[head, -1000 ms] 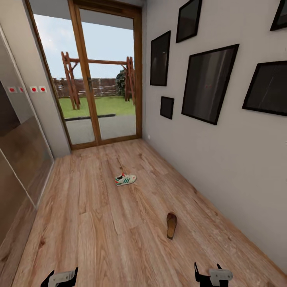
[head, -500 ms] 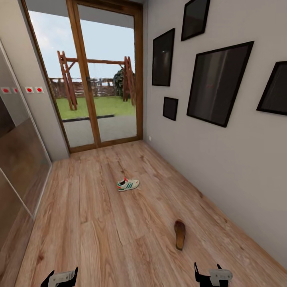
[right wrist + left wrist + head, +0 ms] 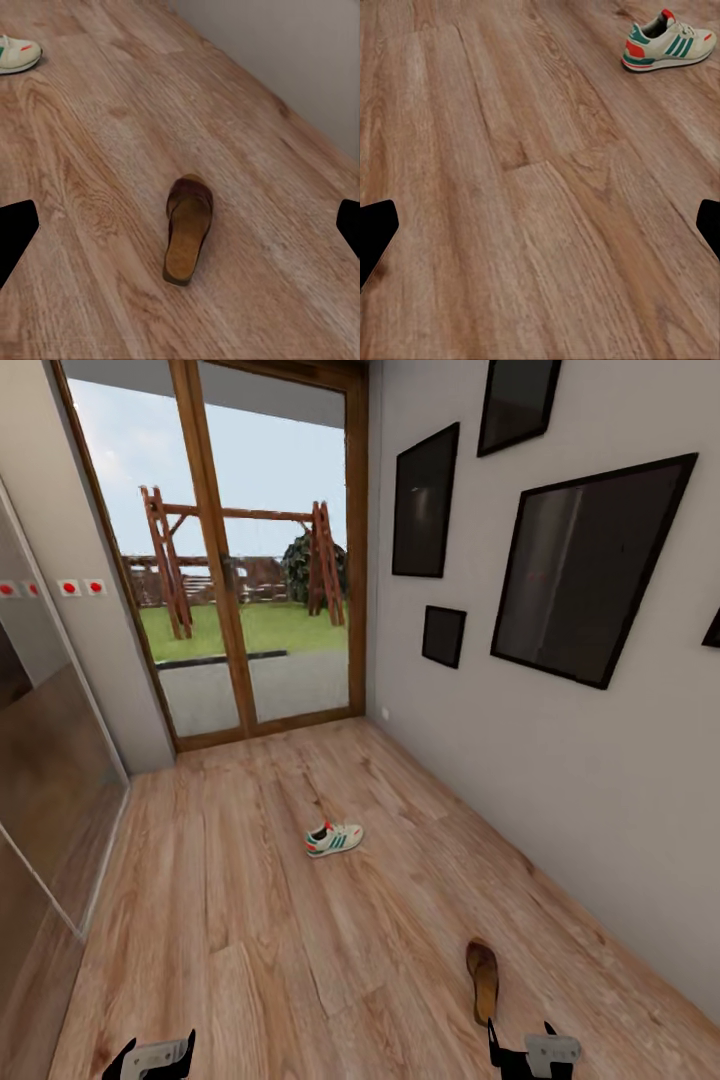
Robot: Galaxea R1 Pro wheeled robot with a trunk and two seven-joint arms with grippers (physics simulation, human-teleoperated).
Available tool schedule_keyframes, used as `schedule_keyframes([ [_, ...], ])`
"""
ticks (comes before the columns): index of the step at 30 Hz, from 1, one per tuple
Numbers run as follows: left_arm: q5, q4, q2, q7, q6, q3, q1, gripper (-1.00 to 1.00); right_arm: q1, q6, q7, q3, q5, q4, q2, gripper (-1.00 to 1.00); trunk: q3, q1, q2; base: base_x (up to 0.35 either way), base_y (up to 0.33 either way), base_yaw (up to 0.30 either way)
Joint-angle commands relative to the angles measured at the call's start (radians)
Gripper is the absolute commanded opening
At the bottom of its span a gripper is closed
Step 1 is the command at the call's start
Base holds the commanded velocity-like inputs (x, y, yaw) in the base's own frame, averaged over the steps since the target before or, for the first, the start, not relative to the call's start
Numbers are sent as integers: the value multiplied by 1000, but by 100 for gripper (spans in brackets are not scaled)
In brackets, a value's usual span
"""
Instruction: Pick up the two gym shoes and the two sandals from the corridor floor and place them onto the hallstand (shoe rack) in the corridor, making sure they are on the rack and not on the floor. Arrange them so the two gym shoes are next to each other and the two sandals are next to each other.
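A sandal (image 3: 483, 978) lies flat on the corridor floor (image 3: 250, 940) at lower right of the head view, just ahead of the right gripper (image 3: 522, 1050); a gym shoe (image 3: 334, 839) sits mid-frame; both grippers spread wide, empty. The sandal looks light, stiff-soled; its strap (image 3: 190, 193) seems the likeliest hold.

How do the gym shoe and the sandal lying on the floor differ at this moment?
The gym shoe is white with green stripes and closed; the sandal is dark reddish-brown, open, with a tan footbed. The gym shoe lies farther off, mid-corridor, seen side-on across the planks; the sandal lies close to the right gripper, nearer the right wall, pointing lengthwise along the corridor. Both sit upright, sole down, on the wood floor, untouched.
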Motion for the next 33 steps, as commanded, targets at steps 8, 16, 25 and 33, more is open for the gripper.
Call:
schedule_keyframes([
  [8, -10, 1, -1, -5, -4, 9, -1, 100, -1, -2, -8, 4, 4, 1, -3, 100, 6, 0, 0, 256, 202, -167],
  [16, -10, 1, -1, -5, -4, 9, -1, 100, -1, -2, -8, 3, 4, 1, -4, 100, 14, 0, 0, 69, 54, -214],
  [25, -10, 1, -1, -5, -4, 9, -1, 100, -1, -2, -8, 3, 4, 1, -4, 100, 23, 0, 0, 5, 4, -216],
  [33, -10, 1, -1, -5, -4, 9, -1, 100, -1, -2, -8, 3, 4, 1, -4, 100, 32, 0, 0, 0, 0, -217],
])
